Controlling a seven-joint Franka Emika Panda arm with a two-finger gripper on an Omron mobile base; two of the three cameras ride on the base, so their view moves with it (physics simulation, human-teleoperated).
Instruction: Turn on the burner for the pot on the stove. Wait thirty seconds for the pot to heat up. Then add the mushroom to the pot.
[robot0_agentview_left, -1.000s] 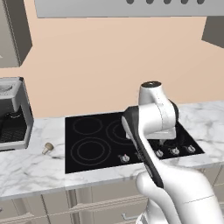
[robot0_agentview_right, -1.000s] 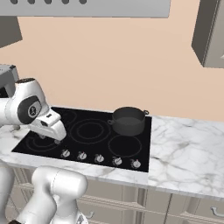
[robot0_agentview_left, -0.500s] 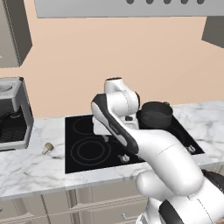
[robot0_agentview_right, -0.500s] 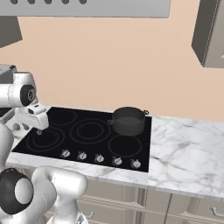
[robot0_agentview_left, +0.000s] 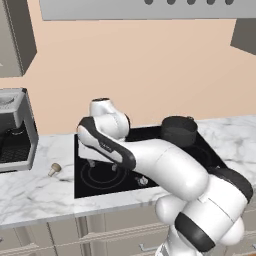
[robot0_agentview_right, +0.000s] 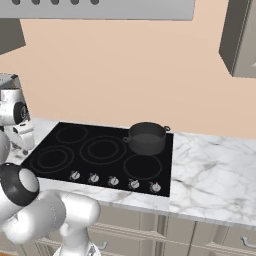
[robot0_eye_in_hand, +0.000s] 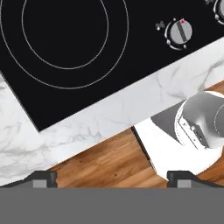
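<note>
The squat dark grey pot (robot0_agentview_right: 147, 138) with two small side handles sits on the back right ring of the flat black glass stove (robot0_agentview_right: 70, 152), and nothing shows inside it from here. The tiny tan-brown mushroom (robot0_agentview_left: 54, 169) lies on the white marble desk (robot0_agentview_left: 30, 192), just left of the stove's left edge and well apart from the pot. So the last step, adding the mushroom, is not yet done. Whether the burner under the pot is on cannot be read: the ring looks no different from the others, and the row of small silver knobs (robot0_agentview_right: 113, 181) is too small to tell. In the hand view one silver knob (robot0_eye_in_hand: 179, 31) with a red mark is seen close, but I cannot say which ring it serves.

The pincer (robot0_eye_in_hand: 110, 177) hangs over the front left corner of the stove; its two dark tips stand wide apart with nothing between them, so it is open and empty. My judgement is that the mushroom's pick-up and carry are both left
</note>
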